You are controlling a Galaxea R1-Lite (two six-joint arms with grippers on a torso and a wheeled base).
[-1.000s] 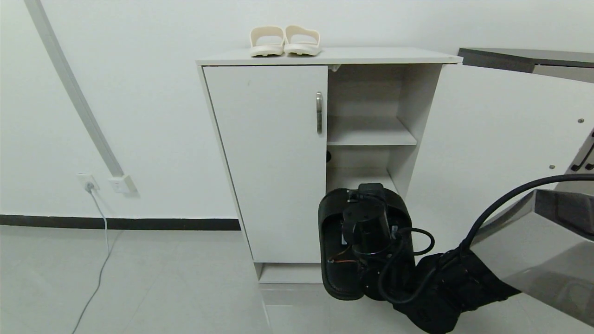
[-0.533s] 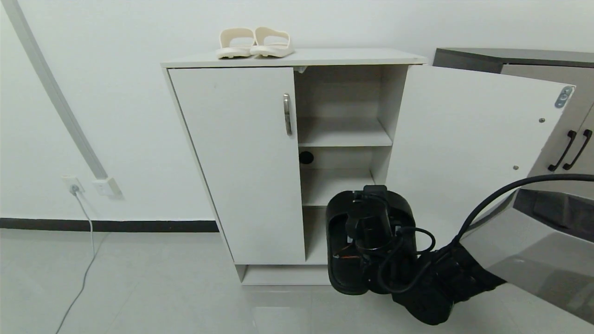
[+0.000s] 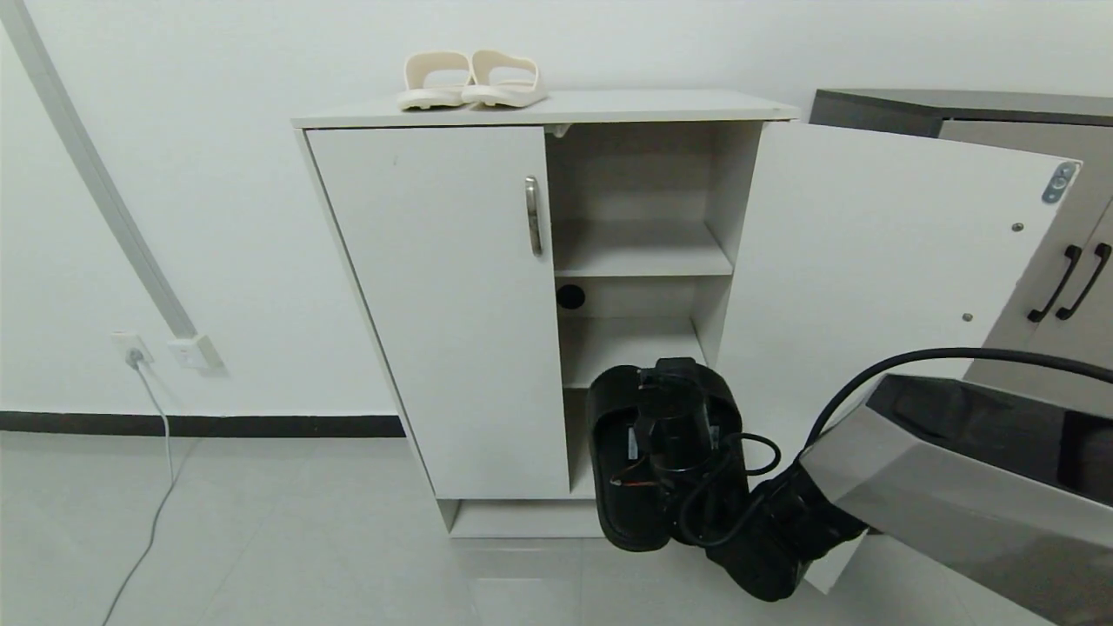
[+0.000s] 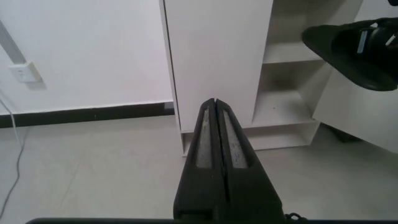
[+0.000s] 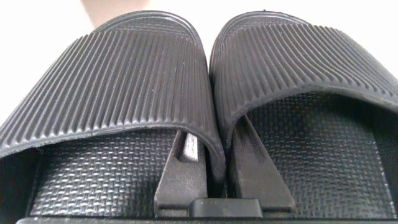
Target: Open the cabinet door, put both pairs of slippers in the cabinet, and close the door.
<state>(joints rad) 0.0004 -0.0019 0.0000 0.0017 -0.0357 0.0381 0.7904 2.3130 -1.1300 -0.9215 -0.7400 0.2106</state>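
A pair of black slippers [image 3: 628,487] hangs in front of the white cabinet's [image 3: 539,106] lower right opening, toes toward the shelves. My right gripper [image 3: 665,413] is shut on them. Up close its fingers [image 5: 186,163] pinch the two adjoining ribbed straps [image 5: 214,134] together. The black slippers [image 4: 357,43] also show in the left wrist view, level with a shelf. A cream pair of slippers [image 3: 470,80] rests on the cabinet top at its left. My left gripper [image 4: 214,104] is shut and empty, low over the floor, facing the cabinet's closed left door [image 4: 217,56].
The right door [image 3: 869,261] stands swung wide open to the right; the left door [image 3: 443,304] with a metal handle [image 3: 532,216] is shut. Bare shelves [image 3: 639,252] show inside. A grey cabinet [image 3: 1069,261] stands behind the open door. A wall socket and cable [image 3: 139,365] are at the left.
The head camera has swung, bringing the open door into full view. My right gripper has carried the black slippers slightly left, closer to the lower opening.
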